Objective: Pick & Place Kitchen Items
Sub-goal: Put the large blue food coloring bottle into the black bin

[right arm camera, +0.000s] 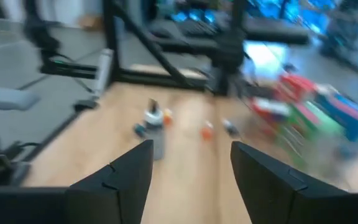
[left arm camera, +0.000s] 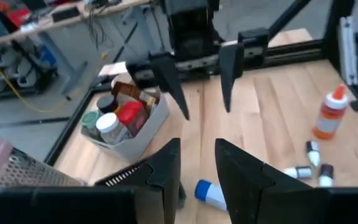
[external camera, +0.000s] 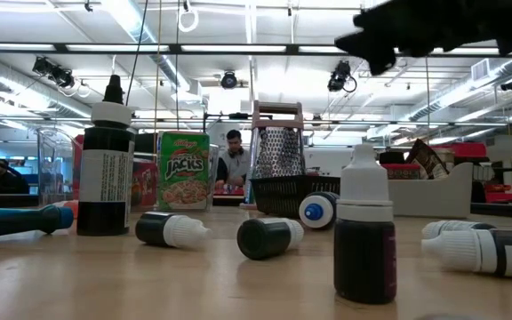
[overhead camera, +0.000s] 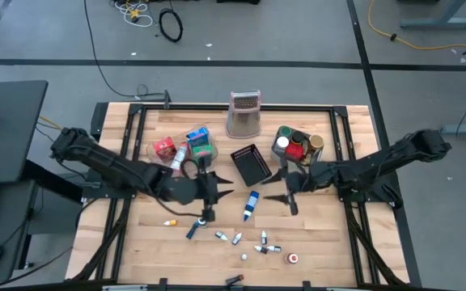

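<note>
The kitchen items lie scattered over my wooden bench, and I place them by the black mesh basket near its middle. A blue-capped bottle lies just in front of the basket. Small vials are strewn farther toward the front edge. Cans and jars fill a grey bin to the basket's right, and packets sit in a clear tray to its left. A metal grater stands behind it. My right pincer hangs released and empty beside the bin. My left pincer hovers left of the basket, fingers apart, grasping nothing. Beyond the bench lie grey floor, loose cables and ceiling lights; a person sits far back.
</note>
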